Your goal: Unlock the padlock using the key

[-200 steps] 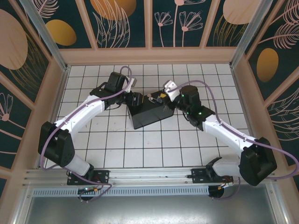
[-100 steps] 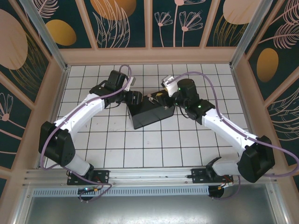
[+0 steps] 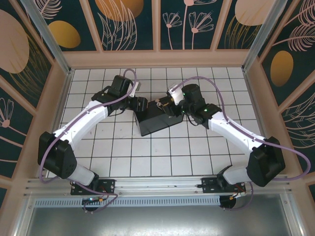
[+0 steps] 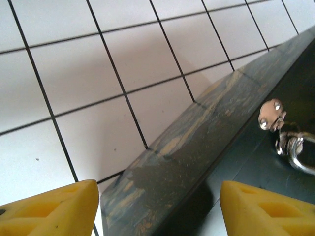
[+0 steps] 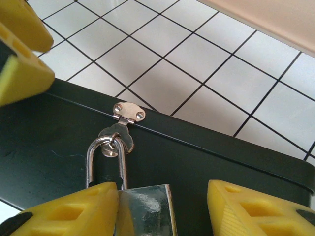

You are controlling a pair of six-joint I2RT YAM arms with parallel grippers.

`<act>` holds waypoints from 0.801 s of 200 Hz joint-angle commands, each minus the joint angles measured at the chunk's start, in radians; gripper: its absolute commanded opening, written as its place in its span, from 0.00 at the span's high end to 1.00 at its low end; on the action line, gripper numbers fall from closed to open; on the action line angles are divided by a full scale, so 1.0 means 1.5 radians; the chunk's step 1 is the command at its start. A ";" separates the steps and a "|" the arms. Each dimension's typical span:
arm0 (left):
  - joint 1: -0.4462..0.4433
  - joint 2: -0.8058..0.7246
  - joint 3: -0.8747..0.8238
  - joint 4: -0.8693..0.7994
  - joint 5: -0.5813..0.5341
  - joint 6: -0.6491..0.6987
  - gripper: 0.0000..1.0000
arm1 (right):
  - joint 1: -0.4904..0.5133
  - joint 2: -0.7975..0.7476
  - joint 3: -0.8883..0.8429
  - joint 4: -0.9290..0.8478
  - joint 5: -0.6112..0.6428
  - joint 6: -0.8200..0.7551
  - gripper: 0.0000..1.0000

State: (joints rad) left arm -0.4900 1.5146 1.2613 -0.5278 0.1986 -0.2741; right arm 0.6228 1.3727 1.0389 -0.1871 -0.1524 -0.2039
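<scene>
From above, you have a white tiled worktop point(image 3: 147, 157) ruled with black grid lines; towards its far middle lies a black rectangular box point(image 3: 156, 120), set at an angle; both white arms reach in to the box's far edge, the left claw point(image 3: 141, 104) at its left end and the right claw point(image 3: 171, 103) towards its right end, the two near each other.

In your right wrist view, the tiny silver metal padlock point(image 5: 146, 211) sits against the box's dark face; its curved shackle point(image 5: 90, 164) passes through a small silver hasp plate point(image 5: 129, 114) fixed at the seam of the lid; the right claw is released, its yellow fingertips point(image 5: 64, 211) standing either side of the padlock's body; the one at picture left is touching or just beside the body, while the other stands apart from it with dark box showing between; the left claw's yellow fingers point(image 5: 22, 59) show at the upper left corner, over the box's edge.

In your left wrist view, the left claw is released, its yellow pads point(image 4: 49, 209) wide apart; the box's painted lid edge runs between them; you cannot tell whether either pad touches the box; the hasp and a silver ring show at the right edge.
</scene>
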 commanded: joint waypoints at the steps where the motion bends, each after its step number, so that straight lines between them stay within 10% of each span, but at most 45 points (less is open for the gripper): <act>1: -0.007 -0.025 -0.011 0.005 0.018 0.009 0.34 | -0.004 0.007 0.000 -0.054 -0.027 -0.009 0.46; 160: -0.006 0.004 0.013 0.002 0.014 0.026 0.36 | -0.039 0.051 0.080 -0.147 -0.122 -0.063 0.50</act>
State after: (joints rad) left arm -0.4969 1.5066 1.2495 -0.5259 0.2050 -0.2611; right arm 0.5568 1.4242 1.1240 -0.3580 -0.3199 -0.2817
